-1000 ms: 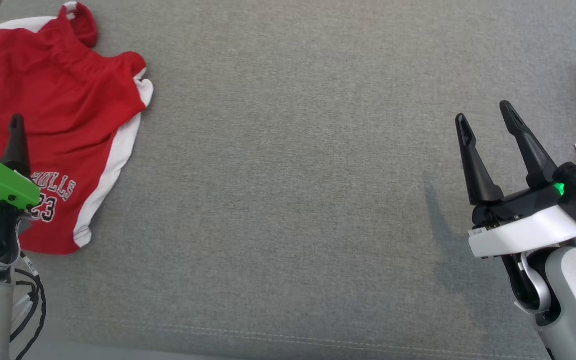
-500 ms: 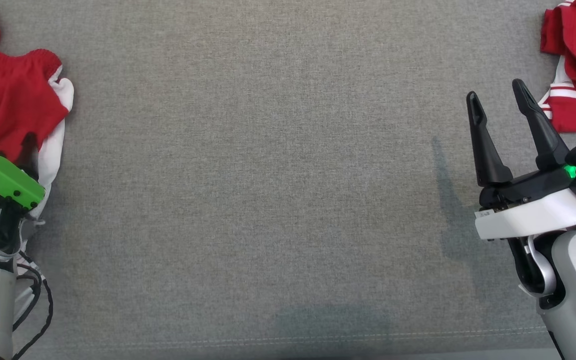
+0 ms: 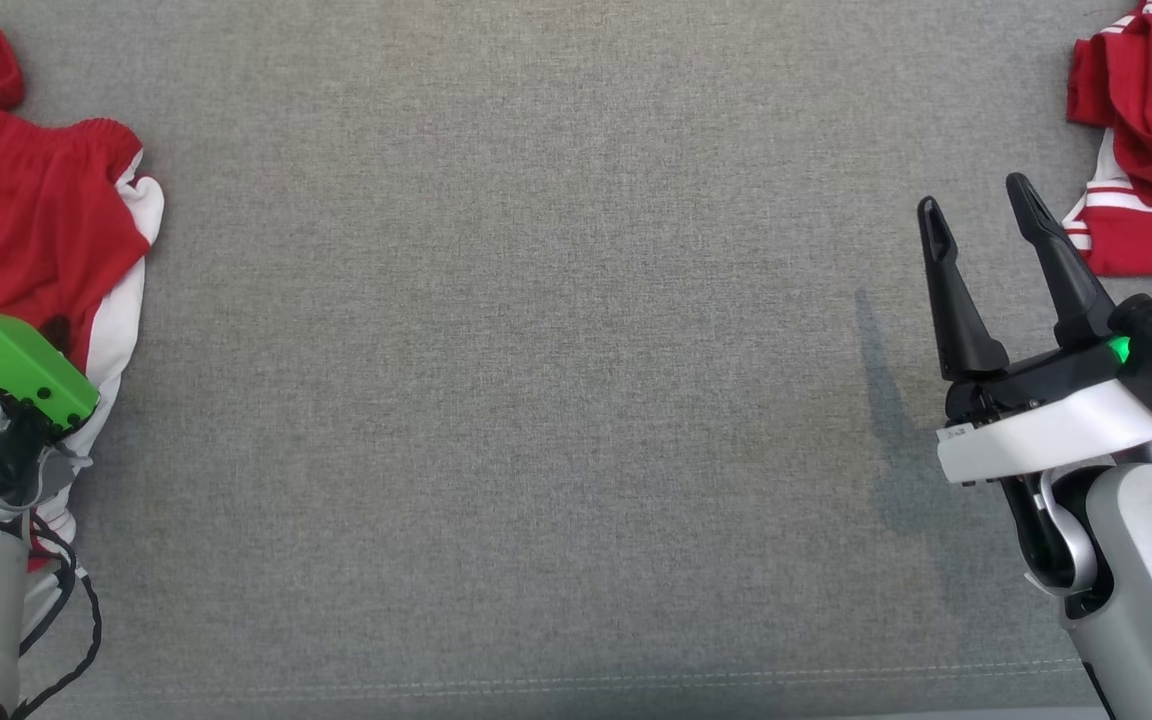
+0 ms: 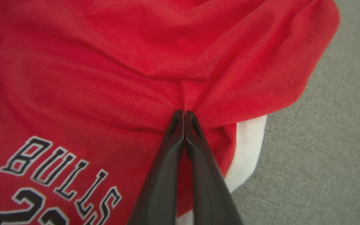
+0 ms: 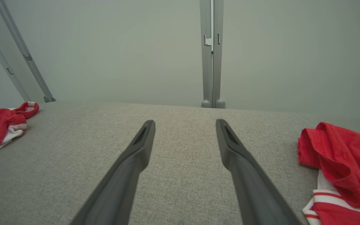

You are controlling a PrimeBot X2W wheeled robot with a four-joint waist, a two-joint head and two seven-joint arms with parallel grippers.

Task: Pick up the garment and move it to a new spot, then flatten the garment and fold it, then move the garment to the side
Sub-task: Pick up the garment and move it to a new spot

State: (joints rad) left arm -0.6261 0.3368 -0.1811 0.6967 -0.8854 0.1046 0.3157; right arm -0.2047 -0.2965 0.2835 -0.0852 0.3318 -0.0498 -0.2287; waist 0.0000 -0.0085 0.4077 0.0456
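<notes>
table (image 3: 556,350): grey woven cloth is covering it.
room: pale wall (image 5: 105,47) and post (image 5: 212,62) are standing behind.
garment (image 3: 26,230): lying red at the table's left edge.
left hand (image 4: 184,115): pinching the garment.
right hand (image 3: 971,195): hovering spread near a second garment (image 3: 1146,130).

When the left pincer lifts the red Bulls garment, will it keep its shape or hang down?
It will probably hang limp: the red garment puckers into folds where the left pincer pinches it. It looks thin and light, so the loose part may drag.
</notes>
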